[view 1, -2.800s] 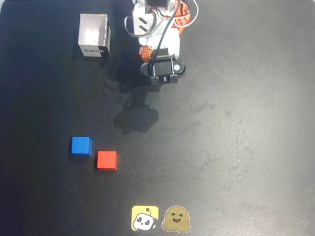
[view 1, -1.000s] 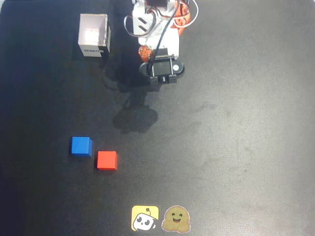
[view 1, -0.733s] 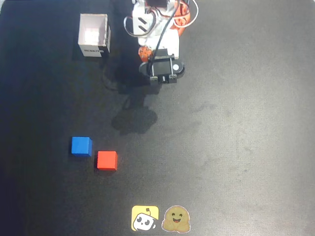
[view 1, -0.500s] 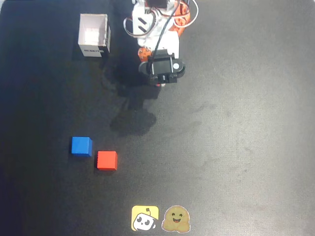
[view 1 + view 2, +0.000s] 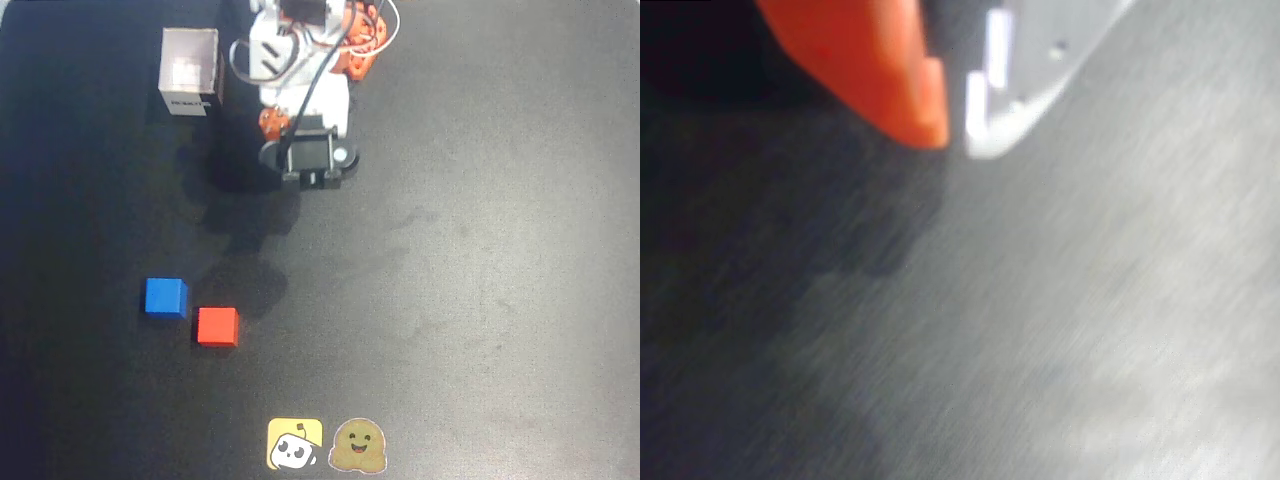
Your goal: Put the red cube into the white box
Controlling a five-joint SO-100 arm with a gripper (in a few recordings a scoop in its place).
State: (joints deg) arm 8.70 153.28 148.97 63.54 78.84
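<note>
Reaching out from its base at the far edge of the black table (image 5: 500,300), the arm is carrying its gripper (image 5: 955,120) low over bare tabletop, well apart from everything it needs. In the wrist view the orange finger (image 5: 880,70) and the white finger (image 5: 1040,60) are sitting nearly tip to tip, so the jaws are looking narrow and are gripping nothing. The red cube (image 5: 217,326) is lying on the near left of the table in the overhead view, just beside the blue cube (image 5: 165,298) but apart from it, leaving room, by the look of it, for fingers to come down on either side. The white box (image 5: 190,72) is standing open-topped at the far left, close by the arm's base, probably an easy drop once the cube is lifted. Two cartoon stickers (image 5: 325,444) are marking the near edge.
</note>
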